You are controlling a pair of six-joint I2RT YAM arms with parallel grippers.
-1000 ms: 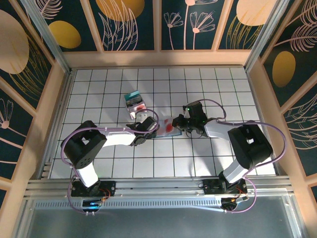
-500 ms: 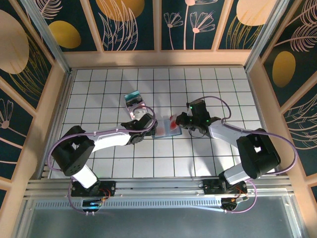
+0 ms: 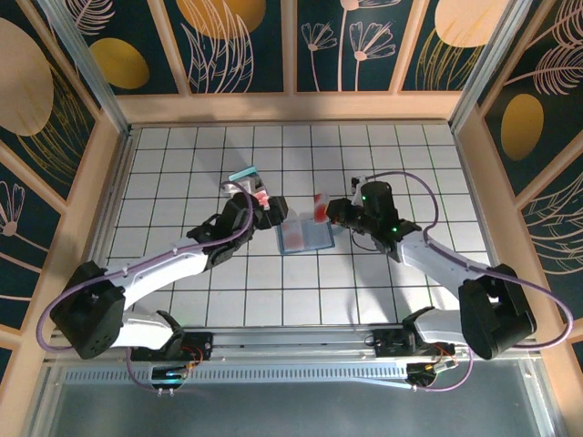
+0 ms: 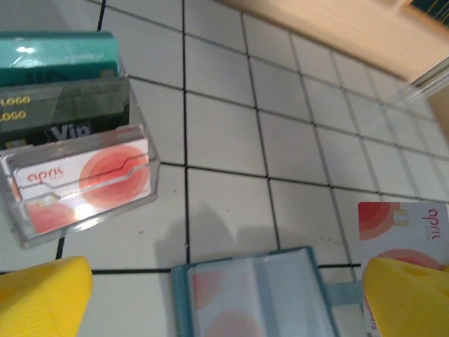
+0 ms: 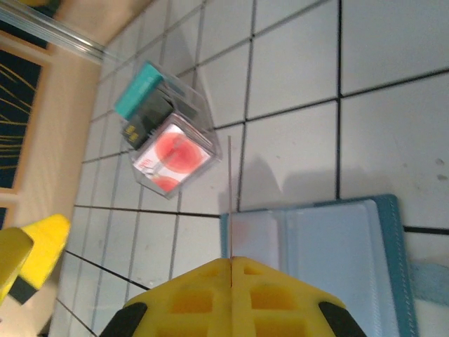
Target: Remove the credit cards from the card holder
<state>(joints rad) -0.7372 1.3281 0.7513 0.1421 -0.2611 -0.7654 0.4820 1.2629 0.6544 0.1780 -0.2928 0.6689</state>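
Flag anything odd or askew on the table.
Nothing damaged or spilled. The card stand sits skewed to the tiles, and a red card hangs tilted, pinched in the right gripper by the open holder.

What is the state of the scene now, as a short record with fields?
holder: open, lying flat
right claw: shut on the red card, held upright
left claw: open, empty, between box and holder
box: clear, holds a teal card, a black card, a second red card
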